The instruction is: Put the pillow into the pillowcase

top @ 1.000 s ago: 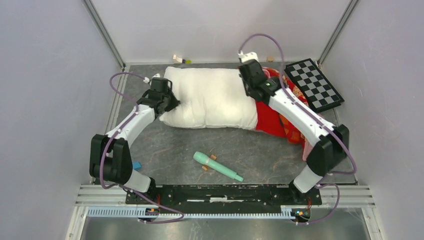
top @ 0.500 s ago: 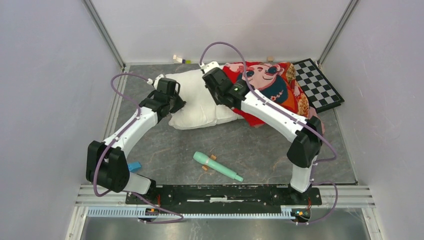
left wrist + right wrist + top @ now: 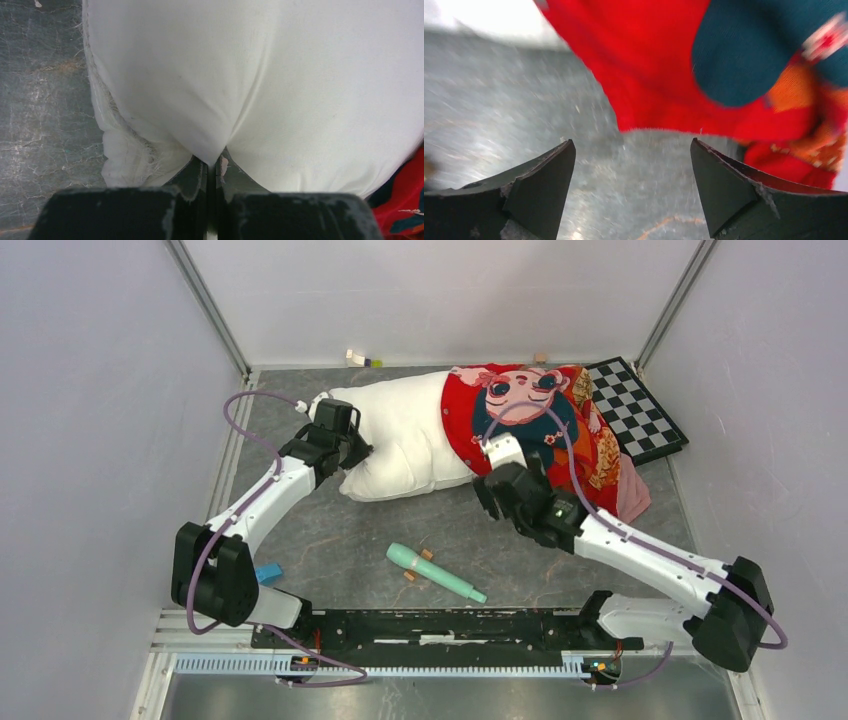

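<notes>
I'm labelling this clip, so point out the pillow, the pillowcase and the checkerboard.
pillow [image 3: 400, 440], top view, bare white middle.
pillowcase [image 3: 462, 438], top view, red part by its opening.
checkerboard [image 3: 632, 410], top view, middle squares.

Bright, even light – right wrist view motion-blurred

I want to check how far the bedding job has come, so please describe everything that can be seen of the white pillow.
The pillow is plain white, puffy and soft, seemingly cloth, with a frayed seam at its left end. It lies flat on the grey table, toward the far side. Its right part is inside the red pillowcase, and its left part sticks out bare. The left gripper is shut on a pinched fold at its near left corner.
</notes>
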`<act>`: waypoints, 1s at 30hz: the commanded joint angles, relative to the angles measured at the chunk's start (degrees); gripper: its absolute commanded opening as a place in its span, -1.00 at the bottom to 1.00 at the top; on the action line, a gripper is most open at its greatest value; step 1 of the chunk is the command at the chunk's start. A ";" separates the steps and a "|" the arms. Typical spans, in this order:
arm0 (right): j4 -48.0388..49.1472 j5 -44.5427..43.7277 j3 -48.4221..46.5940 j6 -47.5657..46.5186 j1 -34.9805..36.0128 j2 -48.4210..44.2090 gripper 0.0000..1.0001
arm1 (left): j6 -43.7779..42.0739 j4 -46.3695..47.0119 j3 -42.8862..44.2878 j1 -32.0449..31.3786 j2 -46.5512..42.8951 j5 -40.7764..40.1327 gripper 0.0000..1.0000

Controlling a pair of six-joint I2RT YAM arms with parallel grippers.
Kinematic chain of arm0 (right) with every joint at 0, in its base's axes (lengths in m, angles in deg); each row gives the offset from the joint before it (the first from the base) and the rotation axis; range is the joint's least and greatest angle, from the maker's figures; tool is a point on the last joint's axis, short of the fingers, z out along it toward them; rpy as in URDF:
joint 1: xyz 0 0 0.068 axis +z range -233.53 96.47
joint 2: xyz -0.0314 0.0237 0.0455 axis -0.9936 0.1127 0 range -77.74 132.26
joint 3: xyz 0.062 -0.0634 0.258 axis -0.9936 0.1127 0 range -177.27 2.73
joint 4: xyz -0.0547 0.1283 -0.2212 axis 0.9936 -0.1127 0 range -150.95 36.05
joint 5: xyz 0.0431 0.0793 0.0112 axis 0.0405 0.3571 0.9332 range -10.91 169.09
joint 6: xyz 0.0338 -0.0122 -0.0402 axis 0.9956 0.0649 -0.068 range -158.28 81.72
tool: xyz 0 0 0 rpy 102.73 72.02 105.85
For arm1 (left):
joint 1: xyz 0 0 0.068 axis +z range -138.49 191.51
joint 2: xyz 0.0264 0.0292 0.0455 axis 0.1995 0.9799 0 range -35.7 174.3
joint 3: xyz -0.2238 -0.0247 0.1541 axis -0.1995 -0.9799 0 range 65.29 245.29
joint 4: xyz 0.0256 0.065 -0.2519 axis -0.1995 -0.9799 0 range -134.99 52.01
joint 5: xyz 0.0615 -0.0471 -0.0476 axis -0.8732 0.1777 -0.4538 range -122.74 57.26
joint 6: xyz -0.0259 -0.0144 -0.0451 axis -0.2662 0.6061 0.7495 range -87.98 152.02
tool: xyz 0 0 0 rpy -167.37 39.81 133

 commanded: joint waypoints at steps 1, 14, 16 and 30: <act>9.31 -1.71 12.31 4.54 -0.64 -1.81 0.84 | 0.76 0.71 -0.24 -0.57 -1.63 2.45 -0.95; 34.48 5.56 23.11 9.86 -10.84 6.63 0.96 | -0.04 -0.28 1.23 -0.64 -0.70 1.06 -0.95; 36.73 5.76 22.93 10.50 -12.24 9.03 0.96 | -0.13 -0.29 1.41 -0.63 -0.46 0.76 -0.95; 6.55 -0.83 -22.82 -4.06 -0.46 11.15 -0.99 | -9.18 -7.75 13.93 -6.65 -3.20 -2.59 -0.95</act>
